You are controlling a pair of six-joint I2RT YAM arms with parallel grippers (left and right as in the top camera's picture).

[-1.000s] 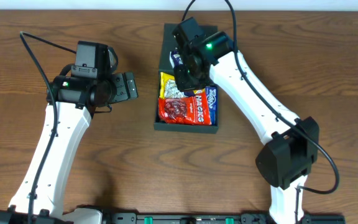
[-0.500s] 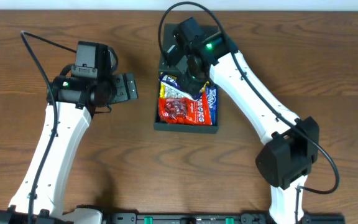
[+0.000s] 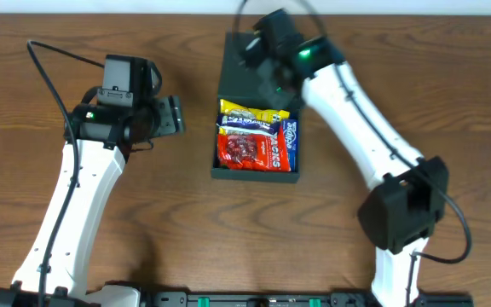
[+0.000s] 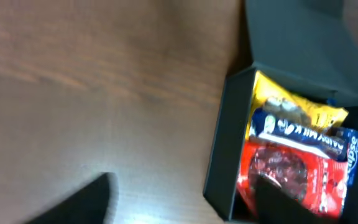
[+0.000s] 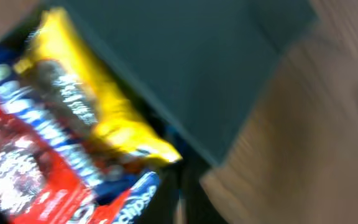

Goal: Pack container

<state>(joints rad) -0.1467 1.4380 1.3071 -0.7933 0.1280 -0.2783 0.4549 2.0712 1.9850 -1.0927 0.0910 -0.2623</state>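
The dark green container (image 3: 218,136) stands open at mid-table, its flip lid (image 3: 237,72) laid back on the far side. Inside lie a yellow packet (image 3: 244,111), a blue chocolate bar (image 3: 250,126), a red packet (image 3: 245,152) and a blue gum packet (image 3: 289,139). My right gripper (image 3: 261,70) hovers over the lid; its fingers do not show clearly. The blurred right wrist view shows the lid (image 5: 185,62) and the yellow packet (image 5: 92,106). My left gripper (image 3: 173,115) is open and empty, left of the container. The left wrist view (image 4: 185,208) shows the container on the right.
The brown wooden table (image 3: 450,102) runs all round the container. The right arm's base (image 3: 399,209) stands at the front right. A black cable (image 3: 45,72) loops at the back left by the left arm.
My right gripper has risen from over the packets and moved back over the lid. The blue chocolate bar now lies uncovered across the packets. The left arm has barely moved.
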